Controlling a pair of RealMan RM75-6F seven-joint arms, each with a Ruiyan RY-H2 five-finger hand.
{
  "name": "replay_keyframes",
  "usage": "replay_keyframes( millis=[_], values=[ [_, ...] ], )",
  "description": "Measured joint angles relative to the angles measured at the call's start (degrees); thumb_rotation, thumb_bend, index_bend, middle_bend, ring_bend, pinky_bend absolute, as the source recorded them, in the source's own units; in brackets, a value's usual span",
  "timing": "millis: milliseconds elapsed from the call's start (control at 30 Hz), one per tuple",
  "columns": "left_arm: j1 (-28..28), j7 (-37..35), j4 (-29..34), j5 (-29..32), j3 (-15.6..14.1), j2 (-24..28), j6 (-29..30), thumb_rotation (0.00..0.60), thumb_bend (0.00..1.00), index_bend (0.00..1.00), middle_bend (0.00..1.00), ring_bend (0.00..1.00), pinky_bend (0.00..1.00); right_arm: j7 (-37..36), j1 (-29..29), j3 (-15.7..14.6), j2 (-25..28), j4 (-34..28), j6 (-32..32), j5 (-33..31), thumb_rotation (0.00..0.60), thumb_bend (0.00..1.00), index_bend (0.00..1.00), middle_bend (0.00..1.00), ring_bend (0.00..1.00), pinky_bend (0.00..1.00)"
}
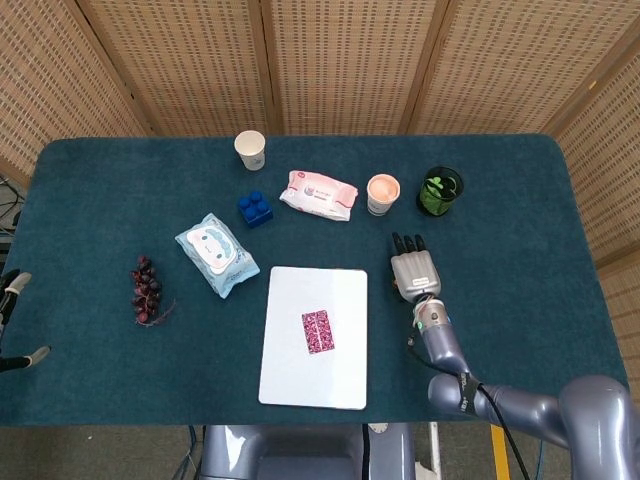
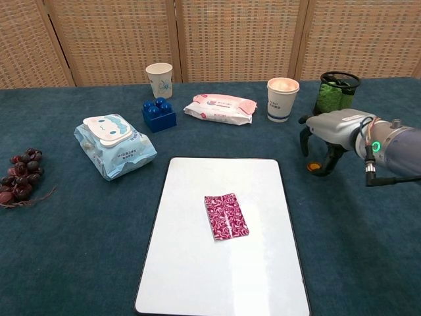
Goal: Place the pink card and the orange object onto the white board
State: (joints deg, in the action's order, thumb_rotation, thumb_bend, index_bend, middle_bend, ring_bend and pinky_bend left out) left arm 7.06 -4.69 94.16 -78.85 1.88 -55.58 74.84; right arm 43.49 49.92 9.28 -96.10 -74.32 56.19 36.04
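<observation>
pink card lies mid-frame on white board: done. orange object on cloth at right, under right hand; fingers curled over it, grasp cannot tell.

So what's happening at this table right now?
The pink card already lies on the white board. The right hand is down over the orange object on the cloth beside the board, fingers curved around it. Whether it has a grip cannot be told. The left hand hovers at the table's left edge, uninvolved.
</observation>
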Motion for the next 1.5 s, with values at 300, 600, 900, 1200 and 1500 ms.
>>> replay_keyframes(
  millis=[300, 600, 900, 1200, 1500],
  values=[
    [0.3, 0.7, -0.1, 0.6, 0.1, -0.3, -0.7, 0.6, 0.0, 0.0, 0.0, 0.0, 0.0, 0.7, 0.1, -0.1, -0.5, 2.2, -1.4, -1.6, 0.6, 0.34, 0.39, 0.0, 0.0, 0.04],
    [0.5, 1.5, 0.0, 0.9, 0.1, -0.5, -0.9, 0.6, 0.0, 0.0, 0.0, 0.0, 0.0, 0.2, -0.4, -0.2, 0.3, 2.5, -2.1, -1.9, 0.6, 0.34, 0.45, 0.0, 0.0, 0.04],
    [0.5, 1.9, 0.2, 1.1, 0.0, -0.6, -0.9, 0.6, 0.0, 0.0, 0.0, 0.0, 0.0, -1.1, -0.8, -0.2, -0.2, 3.4, -3.2, -1.4, 0.6, 0.34, 0.47, 0.0, 0.0, 0.04],
    [0.6, 1.7, 0.2, 1.2, 0.0, -0.6, -1.0, 0.6, 0.0, 0.0, 0.0, 0.0, 0.0, -1.5, -0.4, 0.5, -1.4, 4.6, -3.3, -1.4, 0.6, 0.34, 0.47, 0.0, 0.0, 0.04],
    [0.6, 1.4, 0.1, 1.2, 0.1, -0.4, -1.1, 0.6, 0.0, 0.0, 0.0, 0.0, 0.0, -0.3, 0.2, 0.7, -2.5, 5.0, -3.7, -2.5, 0.6, 0.34, 0.47, 0.0, 0.0, 0.04]
  ],
)
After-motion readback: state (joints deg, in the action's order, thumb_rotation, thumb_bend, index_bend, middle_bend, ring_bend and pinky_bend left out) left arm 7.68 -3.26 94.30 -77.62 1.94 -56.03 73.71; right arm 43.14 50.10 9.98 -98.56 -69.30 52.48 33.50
